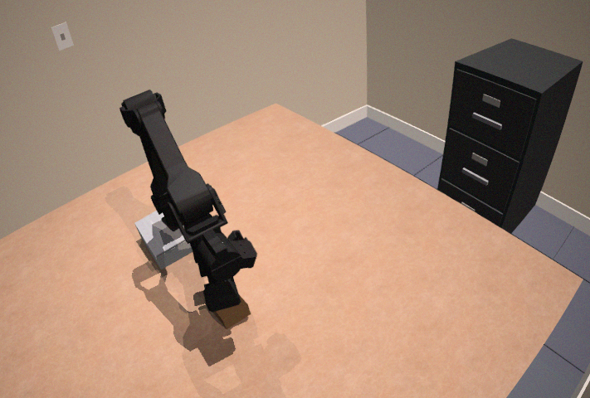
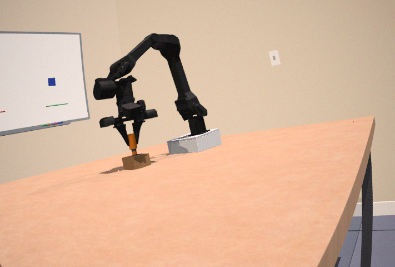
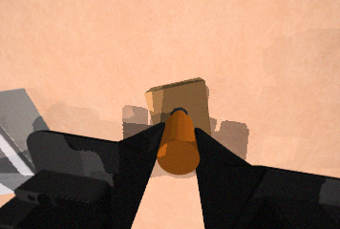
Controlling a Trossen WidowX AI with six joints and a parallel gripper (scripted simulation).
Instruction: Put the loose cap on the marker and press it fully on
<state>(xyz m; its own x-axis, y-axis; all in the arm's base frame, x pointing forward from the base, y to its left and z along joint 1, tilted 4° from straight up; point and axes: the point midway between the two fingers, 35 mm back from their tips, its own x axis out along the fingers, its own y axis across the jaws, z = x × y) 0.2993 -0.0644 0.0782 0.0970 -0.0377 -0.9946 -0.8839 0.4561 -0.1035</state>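
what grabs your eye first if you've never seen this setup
The black arm bends over the table, its pincer shut on an orange cap seated over the marker in the brown holder block. Then the black filing cabinet in the room's corner, and the whiteboard on the wall.

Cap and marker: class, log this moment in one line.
gripper: shut on cap | cap: over marker in holder block | seating: unconfirmed
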